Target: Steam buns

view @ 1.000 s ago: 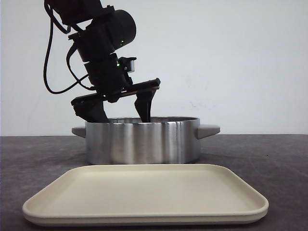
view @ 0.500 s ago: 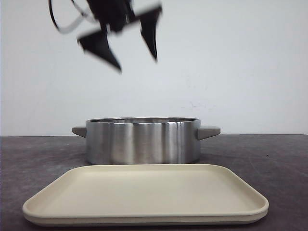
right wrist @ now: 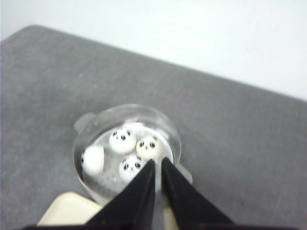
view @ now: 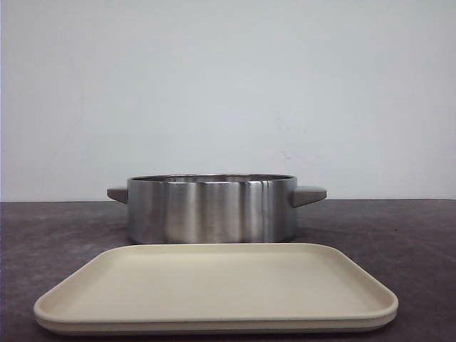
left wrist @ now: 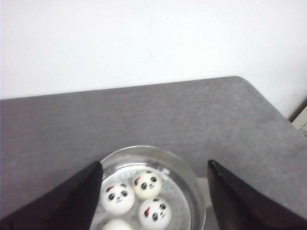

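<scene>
We see all four buns lying inside the pot, on its perforated floor: three clustered together with faces up, and a fourth apart from them near the pot wall, turned so its face is hidden. The tray just in front of the pot carries nothing. Both our arms hang high above the pot, out of the front view. The left gripper has its fingers spread wide, with the buns straight below the gap between them. The right gripper has its fingers drawn nearly together, holding nothing, and the pot lies ahead of its tips. We judge the loading done; no lid is in view, so what follows we cannot tell
</scene>
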{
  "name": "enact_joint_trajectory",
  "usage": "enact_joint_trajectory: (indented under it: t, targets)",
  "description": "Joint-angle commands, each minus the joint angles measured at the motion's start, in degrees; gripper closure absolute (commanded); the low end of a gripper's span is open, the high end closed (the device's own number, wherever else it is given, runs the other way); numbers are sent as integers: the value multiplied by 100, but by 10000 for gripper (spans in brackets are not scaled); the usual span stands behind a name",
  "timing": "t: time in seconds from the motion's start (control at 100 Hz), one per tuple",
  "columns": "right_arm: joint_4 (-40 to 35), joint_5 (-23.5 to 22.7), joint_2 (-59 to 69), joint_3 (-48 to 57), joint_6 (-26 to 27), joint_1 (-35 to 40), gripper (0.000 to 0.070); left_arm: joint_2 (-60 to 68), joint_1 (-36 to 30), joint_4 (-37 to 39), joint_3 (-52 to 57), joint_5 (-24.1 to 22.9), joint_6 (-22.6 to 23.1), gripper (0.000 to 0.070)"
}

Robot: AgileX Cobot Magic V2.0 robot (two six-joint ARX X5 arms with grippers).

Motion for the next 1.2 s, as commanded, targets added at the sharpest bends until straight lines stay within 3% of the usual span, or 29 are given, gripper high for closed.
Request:
enact_joint_trajectory:
  t: [0.0,0.1,0.25,0.36,0.49,0.68,1.19]
  targets:
    - [310,22,-50,7,-216,107,686,-286,-48,-59,-208,-35,129,395]
    - [857,-22,-195,-251,-448,157,686,-931,-48,52,-850,-35,127,557]
    - [1742,-28,-544,-968,-564,243,686,-1939,-48,350,-2059,-55,-46,700]
    - [2649,-66,-951,-1849,-675,275,686,-2599,-48,555,-2861,-315,-367,700]
    - [3451,-66,-1370,-2806,-769,275,686,-3161,-48,625,-3421,-614,-393,700]
    - [2977,-63,-1530,-3042,-743,275,686,-3373,-48,348,-3521,-612,-407,700]
    - [2977,-59,-1526,-3042,-743,269,686,-3392,-48,299,-3519,-612,-407,700]
